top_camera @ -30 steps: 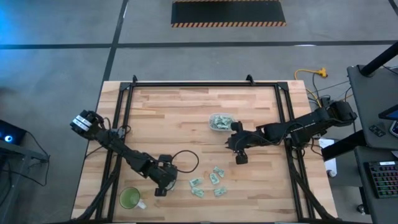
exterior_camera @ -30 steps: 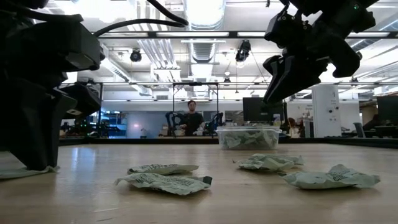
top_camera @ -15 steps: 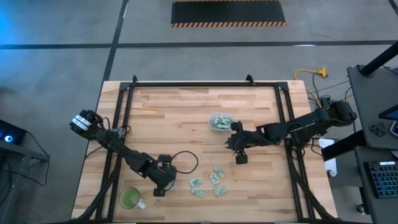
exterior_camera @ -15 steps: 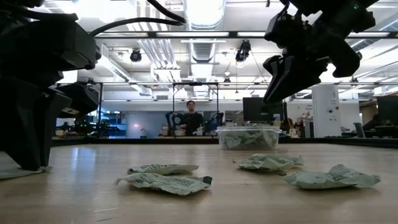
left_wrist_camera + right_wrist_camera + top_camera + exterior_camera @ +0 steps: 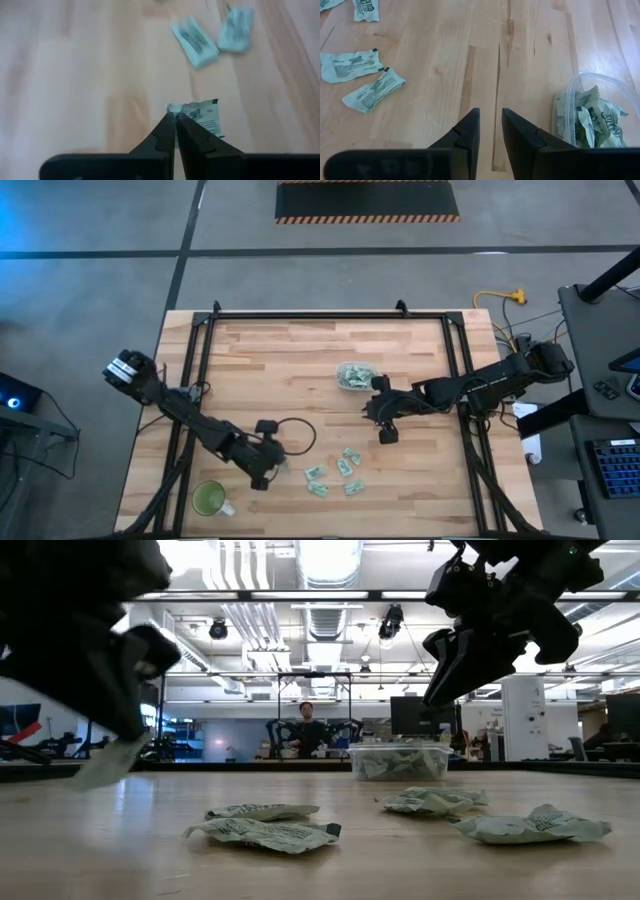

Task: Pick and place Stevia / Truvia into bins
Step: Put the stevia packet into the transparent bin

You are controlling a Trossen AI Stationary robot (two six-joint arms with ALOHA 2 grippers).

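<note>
Wooden table (image 5: pixel 280 370) unchanged; left arm has swung since a second ago, its elbow shifted left and the left gripper (image 5: pixel 262 479) lifted off the boards, jaws pressed together on the edge of one sachet (image 5: pixel 202 118), which now hangs clear of the table in the low view (image 5: pixel 108 762). Right gripper (image 5: pixel 386 435) has not moved, hovering just near-right of the clear bin (image 5: pixel 355 376), jaws slightly spread, nothing between them. Bin sits mid-table, far of the loose pile, holding several crumpled sachets (image 5: pixel 590 124). Green cup (image 5: pixel 210 499) at near left corner, contents can't tell. Five loose sachets (image 5: pixel 335 475) lie near centre, right of the left gripper.
</note>
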